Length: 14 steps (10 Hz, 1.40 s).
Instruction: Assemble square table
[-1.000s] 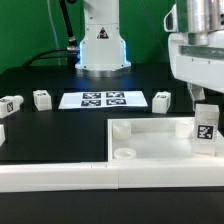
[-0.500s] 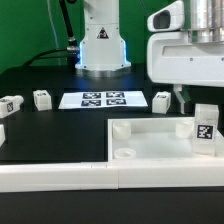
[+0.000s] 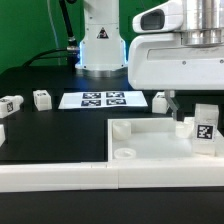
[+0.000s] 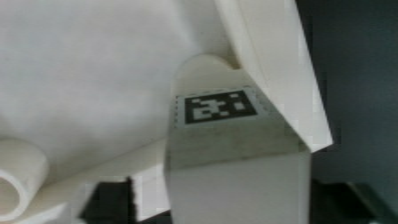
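Ideally, centre the jaws squarely on the tagged leg they straddle; whether they grip yet, I cannot tell.

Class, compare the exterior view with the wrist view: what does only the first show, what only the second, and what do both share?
Exterior only: the robot base, the marker board and loose legs on the black table. Wrist only: dark fingertips either side of the tagged leg, seen close up. Both: that leg and the white tabletop.
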### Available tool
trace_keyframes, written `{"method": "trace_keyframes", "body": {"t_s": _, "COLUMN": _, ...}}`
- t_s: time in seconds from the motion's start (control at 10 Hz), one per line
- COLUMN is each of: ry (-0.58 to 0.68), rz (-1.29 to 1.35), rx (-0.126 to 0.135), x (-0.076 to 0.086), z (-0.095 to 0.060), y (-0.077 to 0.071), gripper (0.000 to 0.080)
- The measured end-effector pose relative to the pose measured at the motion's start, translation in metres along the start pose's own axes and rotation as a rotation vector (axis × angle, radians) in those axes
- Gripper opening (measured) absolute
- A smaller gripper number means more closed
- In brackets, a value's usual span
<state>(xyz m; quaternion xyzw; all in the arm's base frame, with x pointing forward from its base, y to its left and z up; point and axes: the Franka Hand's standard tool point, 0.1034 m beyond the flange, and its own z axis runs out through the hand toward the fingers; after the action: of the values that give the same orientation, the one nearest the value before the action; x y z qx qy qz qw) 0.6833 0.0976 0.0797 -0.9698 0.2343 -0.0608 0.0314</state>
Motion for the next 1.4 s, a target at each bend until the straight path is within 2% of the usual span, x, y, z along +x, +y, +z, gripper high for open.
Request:
{"method": "trace_keyframes", "body": {"t_s": 0.1, "ry": 0.0, "rz": 0.063, "rx": 0.0, "x": -0.0001, "z": 0.0, "y": -0.0001, "gripper": 0.03}}
{"method": "trace_keyframes", "body": {"t_s": 0.5, "ry": -0.003, "rz": 0.339, "rx": -0.004, "x": 0.0005, "z": 0.001, "y": 0.0035, "gripper": 0.029}}
{"method": "trace_keyframes", "body": {"t_s": 0.8, "ry": -0.03, "rz": 0.903, "rx": -0.021, "x": -0.0041, "z": 0.0008, "y": 0.0044, "gripper": 0.029}}
{"method": "trace_keyframes", "body": {"t_s": 0.9, "ry": -0.047, "rz": 1.115, "rx": -0.014, "x": -0.0055, "z": 0.0012, "y": 0.0045, "gripper": 0.029}}
{"method": "trace_keyframes", "body": {"t_s": 1.1, "ry": -0.063, "rz": 1.304, "rx": -0.011, "x": -0.0059, "z": 0.0014, "y": 0.0063, "gripper": 0.0291}}
{"method": "trace_keyframes", "body": {"t_s": 1.4, "ry": -0.064, "rz": 1.353, "rx": -0.014, "x": -0.0065, "z": 0.002, "y": 0.0069, "gripper": 0.0291}}
